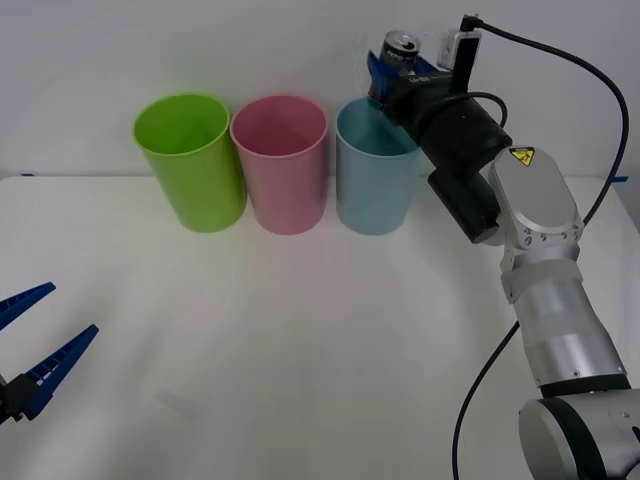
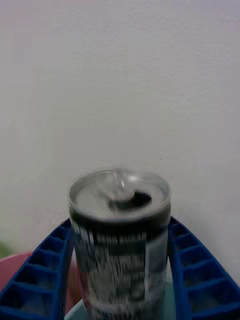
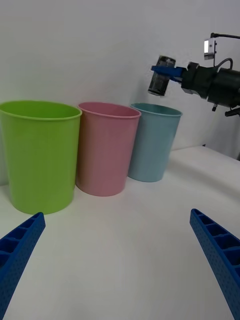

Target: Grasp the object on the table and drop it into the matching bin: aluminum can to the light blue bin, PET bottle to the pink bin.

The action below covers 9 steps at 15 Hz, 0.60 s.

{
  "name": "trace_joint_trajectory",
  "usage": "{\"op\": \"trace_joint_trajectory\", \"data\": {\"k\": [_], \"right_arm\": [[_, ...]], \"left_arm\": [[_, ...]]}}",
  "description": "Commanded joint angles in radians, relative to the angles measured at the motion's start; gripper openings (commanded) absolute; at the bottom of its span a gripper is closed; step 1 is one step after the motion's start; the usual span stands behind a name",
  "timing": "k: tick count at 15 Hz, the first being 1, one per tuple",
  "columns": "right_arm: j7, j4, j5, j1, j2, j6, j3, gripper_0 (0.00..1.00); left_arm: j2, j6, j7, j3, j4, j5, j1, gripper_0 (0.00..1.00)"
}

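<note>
The right gripper point(image 1: 392, 68) clamps the aluminum can point(image 1: 399, 50) (upright) between its jaws above the light blue bin point(image 1: 375, 180).

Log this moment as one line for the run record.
right gripper: shut on aluminum can, held above light blue bin | left gripper: open, idle well above table | can: not yet released

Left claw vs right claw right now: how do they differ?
Load: the right claw is shut on the small silver-grey metal can; the left claw holds nothing.
Opening: the left claw's blue ribbed fingers are spread wide; the right claw's press the can's sides.
Position: the right claw is raised above the tall light blue plastic bin; the left claw hangs well above the white table, near the robot.
Shared: both have blue ribbed fingers.
</note>
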Motion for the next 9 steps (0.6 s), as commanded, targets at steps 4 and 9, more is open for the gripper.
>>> {"op": "trace_joint_trajectory", "data": {"k": [4,9], "right_arm": [[0.006,-0.005,-0.014,0.011,-0.006,-0.021,0.0,1.0],[0.008,-0.112,-0.06,0.112,-0.057,-0.064,0.032,1.0]], "left_arm": [[0.0,0.0,0.0,0.0,0.0,0.0,0.0,1.0],[0.0,0.0,0.0,0.0,0.0,0.0,0.0,1.0]]}}
